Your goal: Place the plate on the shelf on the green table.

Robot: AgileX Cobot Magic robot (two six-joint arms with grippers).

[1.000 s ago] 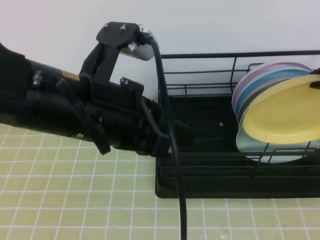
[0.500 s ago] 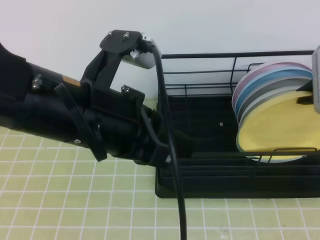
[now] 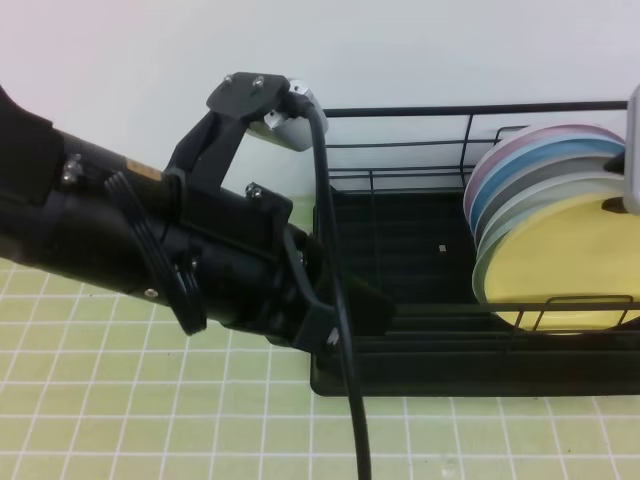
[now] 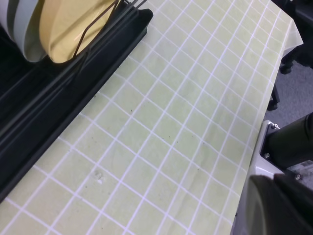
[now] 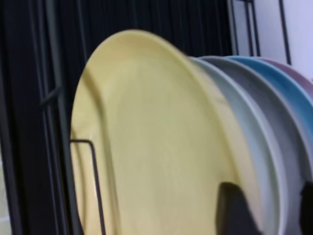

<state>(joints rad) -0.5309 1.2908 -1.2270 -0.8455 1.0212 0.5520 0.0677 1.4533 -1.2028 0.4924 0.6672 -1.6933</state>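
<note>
The pale-yellow plate stands upright at the front of a row of plates in the black wire shelf on the green table. It also shows in the right wrist view and the left wrist view. My right gripper is at the plate's upper rim. Its dark fingertips stand wide apart, open, with several plate rims between them. In the high view only its edge shows. My left arm reaches toward the shelf's left end; its fingers are hidden against the black tray.
Behind the yellow plate stand mint, grey, blue and pink plates. The shelf's front rail crosses the yellow plate. A black cable hangs from my left arm. A white wall is behind.
The yellow plate went from tilted and lifted to upright and lower behind the shelf's front rail. My right gripper drew up and to the right. My left arm shifted slightly.
</note>
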